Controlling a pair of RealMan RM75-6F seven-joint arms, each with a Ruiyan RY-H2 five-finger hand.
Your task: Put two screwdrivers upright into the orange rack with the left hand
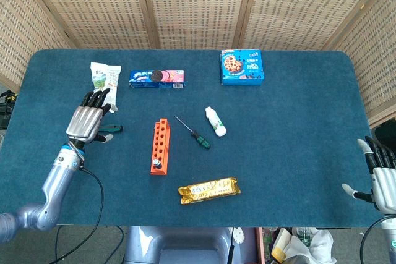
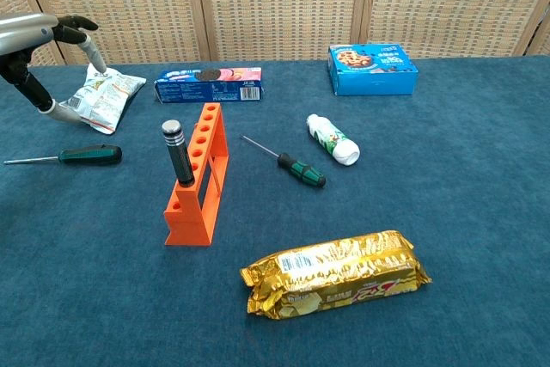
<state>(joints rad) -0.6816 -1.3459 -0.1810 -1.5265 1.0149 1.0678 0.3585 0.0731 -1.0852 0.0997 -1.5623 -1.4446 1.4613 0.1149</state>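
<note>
I see my left hand [image 1: 88,120] raised over the table's left side with its fingers spread and holding nothing, above the green-handled screwdriver [image 2: 64,157] that lies flat just left of the rack [image 2: 198,180]. The rack is orange plastic with a row of round holes; one black ribbed-handled driver [image 2: 176,151] stands upright in the second hole from its near end. A second green-and-black screwdriver [image 1: 193,133] lies flat just right of the rack, beside a white bottle [image 1: 216,121]. The blue cloth [image 1: 297,122] is open on its right half, where my right hand [image 1: 382,180] sits off the near right corner, fingers apart and empty. A crinkled gold foil bar [image 2: 335,272] lies near the front edge. At the back are a snack bag [image 2: 101,94], a cookie sleeve [image 1: 157,78] and a blue cookie box [image 1: 242,67]; I cannot read their print.
</note>
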